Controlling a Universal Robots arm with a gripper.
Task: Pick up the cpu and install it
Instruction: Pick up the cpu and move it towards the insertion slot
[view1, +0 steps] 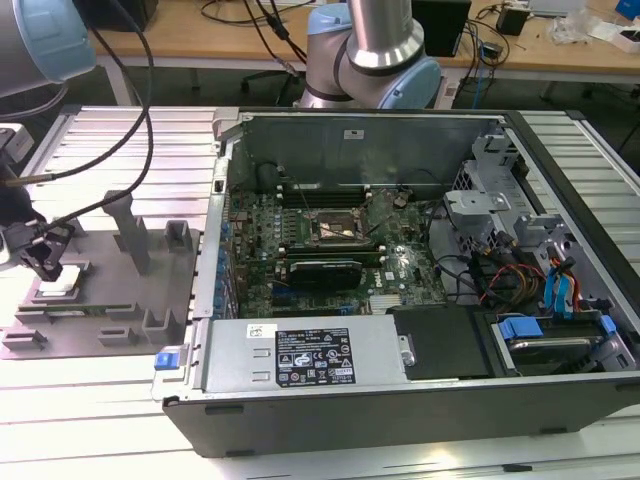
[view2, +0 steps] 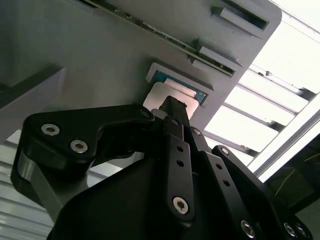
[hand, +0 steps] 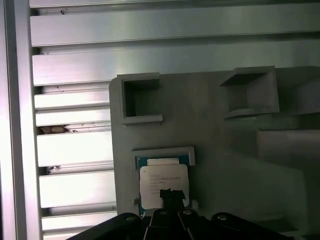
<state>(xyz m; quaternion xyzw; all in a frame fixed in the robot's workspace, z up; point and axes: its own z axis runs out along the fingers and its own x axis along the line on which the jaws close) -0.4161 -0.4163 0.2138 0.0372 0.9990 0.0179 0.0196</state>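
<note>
Silvery cpu sits in a pocket of the grey tray, low at the exterior view's left, beside the open computer case. Arm reaches down over it. Gripper fingers are pressed together, tips at the chip's plate; cannot tell if they touch it.

Small flat square cpu — silvery-white top plate with faint print, a blue-green edge showing along one side in both wrist views. Lies flat, plate up, in a shallow framed seat on the grey holder at the exterior view's left, well apart from the computer case — not lifted.
</note>
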